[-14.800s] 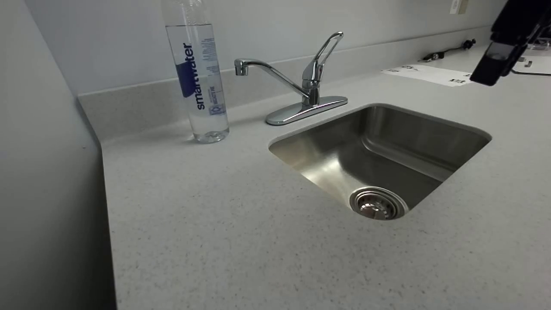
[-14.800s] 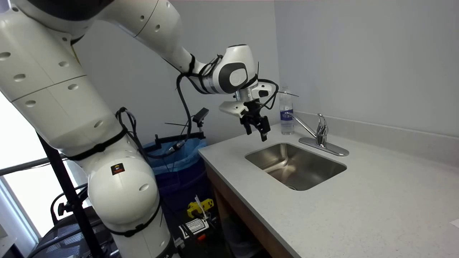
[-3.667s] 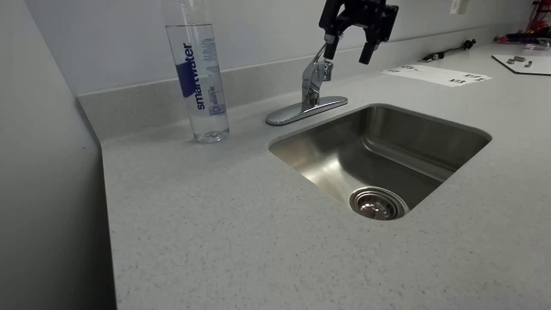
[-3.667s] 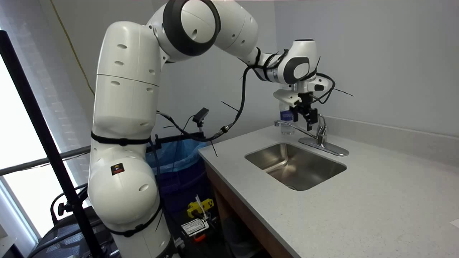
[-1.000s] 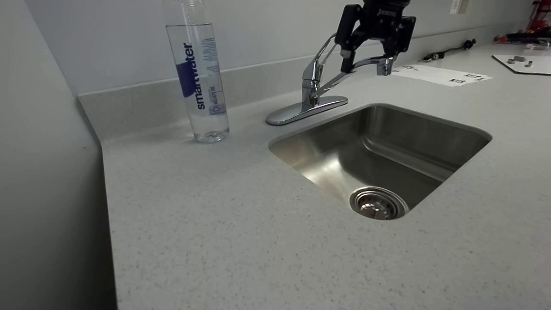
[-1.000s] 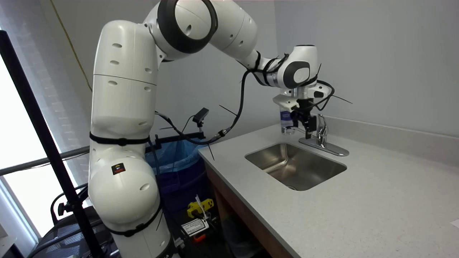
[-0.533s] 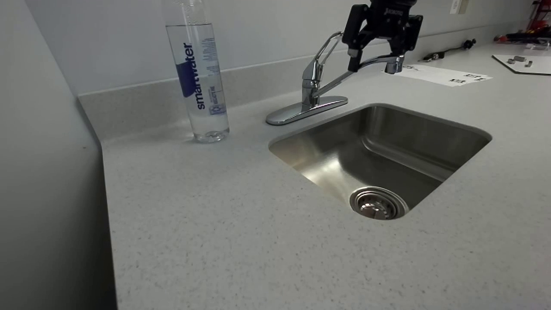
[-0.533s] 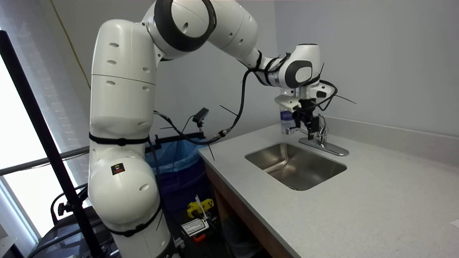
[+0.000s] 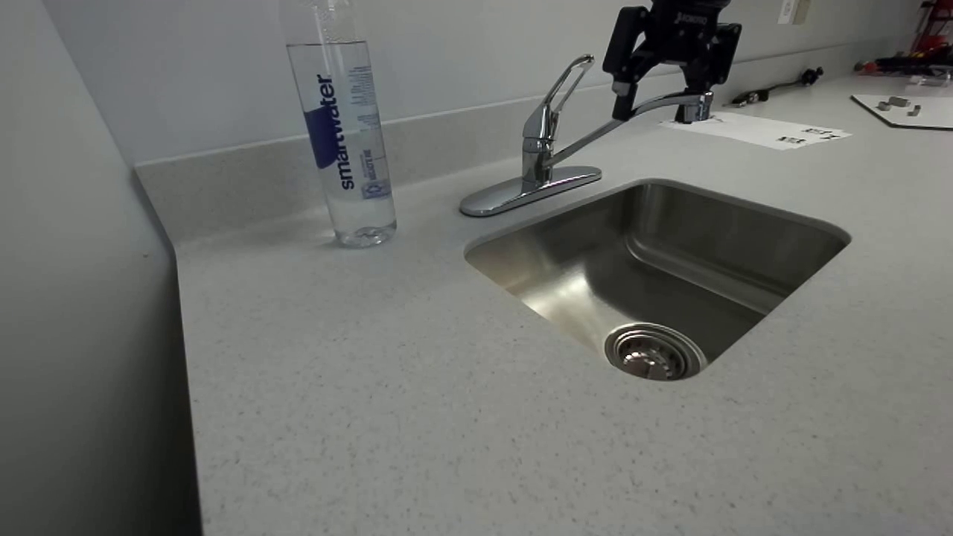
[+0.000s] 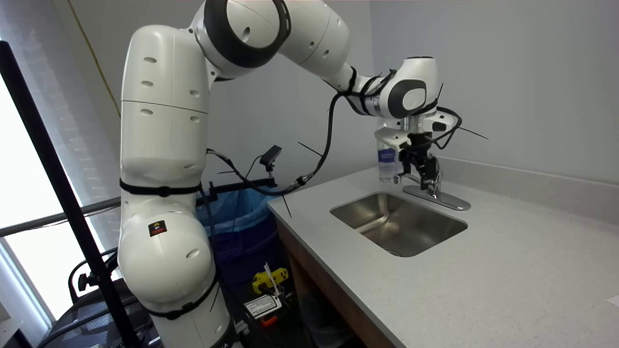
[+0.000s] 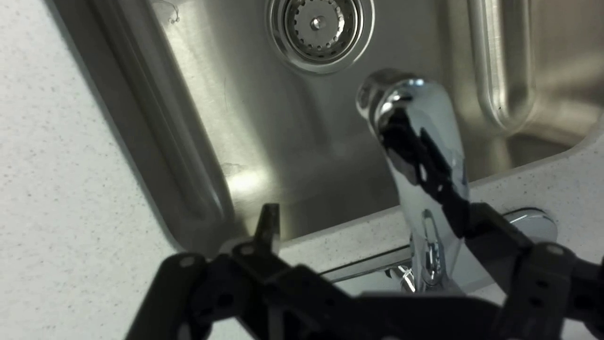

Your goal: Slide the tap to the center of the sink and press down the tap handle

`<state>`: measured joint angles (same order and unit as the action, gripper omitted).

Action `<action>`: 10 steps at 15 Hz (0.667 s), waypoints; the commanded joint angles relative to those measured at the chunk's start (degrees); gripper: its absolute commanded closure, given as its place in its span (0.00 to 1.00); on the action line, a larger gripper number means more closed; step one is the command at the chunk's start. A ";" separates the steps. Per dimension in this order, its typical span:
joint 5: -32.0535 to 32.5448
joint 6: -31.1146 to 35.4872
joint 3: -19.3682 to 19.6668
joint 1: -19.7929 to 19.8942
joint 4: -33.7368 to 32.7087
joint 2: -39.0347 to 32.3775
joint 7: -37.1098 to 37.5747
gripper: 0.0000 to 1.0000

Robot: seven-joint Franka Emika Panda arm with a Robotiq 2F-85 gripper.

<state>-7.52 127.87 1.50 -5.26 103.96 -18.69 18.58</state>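
Note:
The chrome tap stands behind the sink [image 9: 715, 223] on its oval base plate [image 9: 506, 197]. Its spout [image 9: 584, 141] is turned toward the sink; in the wrist view the spout [image 11: 432, 156] reaches over the basin, its tip to the right of the drain [image 11: 318, 23]. The tap handle [image 9: 537, 123] stands tilted up above the tap's body. My gripper [image 9: 655, 113] is open at spout height. In the wrist view the spout lies between the open fingers, against or very close to the right finger [image 11: 490, 226]. The left finger [image 11: 269, 219] is apart from it. The handle is not clear there.
A clear water bottle [image 9: 342, 149] stands on the countertop [image 9: 372, 387] beside the tap. The wall and a low backsplash [image 9: 246, 186] run close behind the tap. A printed sheet [image 9: 752, 130] and a dark cable [image 9: 782, 88] lie farther along the counter.
The gripper came to the tap, and the spout swung from pointing past the bottle to over the sink. In the last second gripper and spout moved a little farther together; the handle stayed up.

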 commanded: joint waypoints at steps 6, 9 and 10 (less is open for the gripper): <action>-1.95 5.37 -1.61 1.02 -5.47 -1.00 -1.13 0.00; -1.47 9.37 -2.03 0.46 -8.03 -2.17 -0.51 0.00; -1.43 10.36 -2.17 0.40 -8.94 -2.63 -0.38 0.00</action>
<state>-8.39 135.47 0.12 -5.03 98.78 -19.14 18.32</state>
